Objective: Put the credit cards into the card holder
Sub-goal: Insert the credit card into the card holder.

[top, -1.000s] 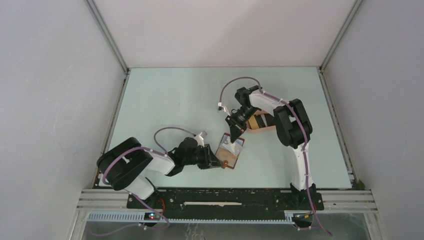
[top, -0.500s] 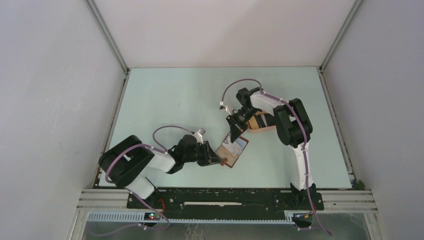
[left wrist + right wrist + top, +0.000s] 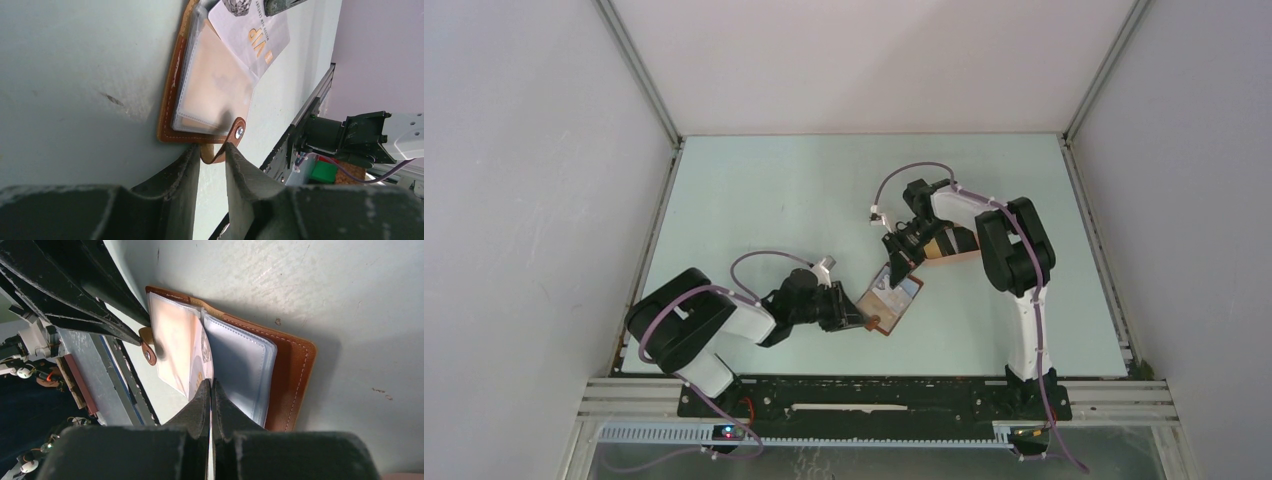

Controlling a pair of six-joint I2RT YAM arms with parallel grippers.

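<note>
Pale green tabletop [image 3: 754, 200] is where the brown card holder [image 3: 886, 304] is laid open, steadied against sliding by the left gripper [image 3: 212, 150], which is part open around its snap tab [image 3: 227, 142]. A pale VIP credit card [image 3: 257, 32] is pinched edge-on by the right gripper [image 3: 211, 386] and angled between the clear sleeves [image 3: 240, 365], apparently for insertion.

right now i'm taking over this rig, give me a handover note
Left tool: part open around the snap tab of the card holder, which lies open on the table.
Right tool: shut on a pale VIP card, its edge between the clear sleeves.
Done: holder open, card partly in.
To do: push this card home, release; other cards not in view.
</note>
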